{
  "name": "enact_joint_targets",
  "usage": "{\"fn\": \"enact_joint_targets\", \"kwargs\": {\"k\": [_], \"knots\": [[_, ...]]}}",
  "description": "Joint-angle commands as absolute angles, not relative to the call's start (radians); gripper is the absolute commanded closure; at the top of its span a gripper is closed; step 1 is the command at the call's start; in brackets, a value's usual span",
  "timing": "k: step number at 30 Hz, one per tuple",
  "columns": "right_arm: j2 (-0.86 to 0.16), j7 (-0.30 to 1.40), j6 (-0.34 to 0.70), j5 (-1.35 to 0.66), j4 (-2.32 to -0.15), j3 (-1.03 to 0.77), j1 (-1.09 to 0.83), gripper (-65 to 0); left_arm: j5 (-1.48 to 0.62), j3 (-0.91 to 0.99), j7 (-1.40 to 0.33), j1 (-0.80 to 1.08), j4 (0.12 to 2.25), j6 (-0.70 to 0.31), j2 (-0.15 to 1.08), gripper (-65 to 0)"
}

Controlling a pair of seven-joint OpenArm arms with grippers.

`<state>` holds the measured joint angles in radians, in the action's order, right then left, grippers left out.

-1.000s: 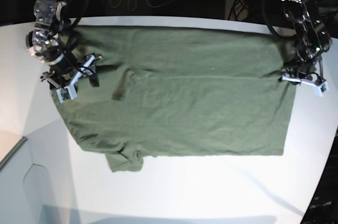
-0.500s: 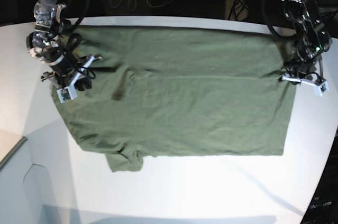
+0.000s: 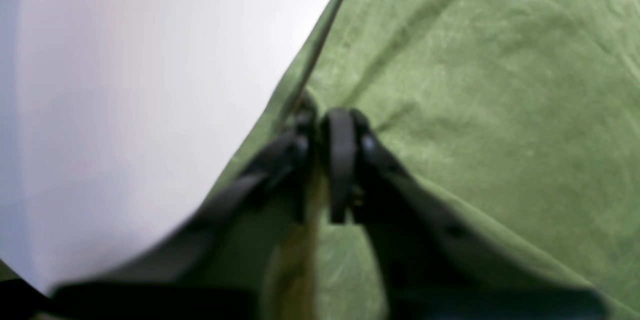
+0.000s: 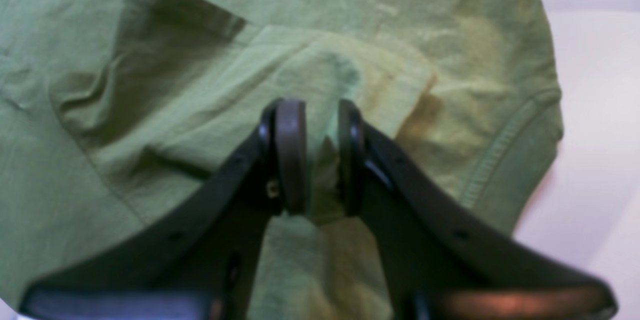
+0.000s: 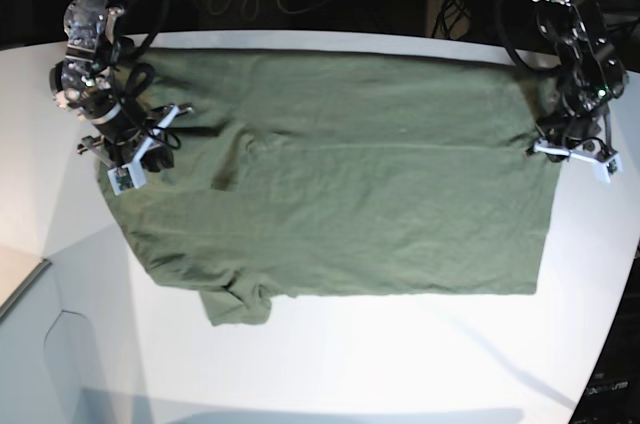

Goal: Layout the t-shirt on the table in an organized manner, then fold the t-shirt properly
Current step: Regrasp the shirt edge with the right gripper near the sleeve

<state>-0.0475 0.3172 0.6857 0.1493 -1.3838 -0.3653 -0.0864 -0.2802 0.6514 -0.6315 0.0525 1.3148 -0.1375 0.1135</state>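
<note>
- T-shirt (image 5: 340,174): it lies spread across the white table (image 5: 400,354), its long edges running side to side in the base view, with one sleeve (image 5: 238,306) poking out crumpled at the near edge. Most of the cloth is flat, with faint creases across the middle.
- Right gripper (image 4: 315,155): a second ago its jaws stood wide apart over the collar end of the t-shirt; now they are drawn close together. The right wrist view shows a raised fold of green cloth caught between the two pads, so it has a pinch on the fabric near the ribbed hem (image 4: 505,155).
- Left gripper (image 3: 320,160): it sits at the opposite edge of the t-shirt, where cloth meets bare table. Its jaws are almost together, with only a narrow slit between them, slightly looser than they were a moment ago. A thin ridge of cloth seems to run up into that slit, but the view is blurred and I cannot tell for sure whether it is clamped or being let go.
- What this means: in my judgement the layout step is not finished. The right side has just taken a fresh hold, likely to pull or straighten that end, while the left side's hold looks uncertain.
- Risk: if only one end is truly held, a pull may drag the whole t-shirt instead of tightening it, and the bunched sleeve needs flattening before any fold.
</note>
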Motion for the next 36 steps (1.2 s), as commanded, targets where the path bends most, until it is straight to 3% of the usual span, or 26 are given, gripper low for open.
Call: {"fn": "enact_joint_targets", "kwargs": {"k": [1,5,9,36], "knots": [[-0.056,0.294,0.698,0.133,-1.400,-0.366,-0.074,-10.4,-0.285,0.654,-0.619,0.044,1.333,-0.137,0.124,-12.6],[-0.056,0.294,0.698,0.133,-1.400,-0.366,-0.074,-10.4,-0.285,0.654,-0.618,0.044,1.330,-0.143,0.124,-10.7],[-0.058,0.294,0.698,0.133,-1.402,-0.369,-0.074,-10.4,-0.285,0.654,-0.618,0.044,1.322,-0.145,0.124,0.0],[-0.058,0.298,0.698,0.133,-1.408,-0.371,-0.030,-9.9,-0.285,0.654,-0.618,0.036,1.463,-0.142,0.122,-0.1]]}}
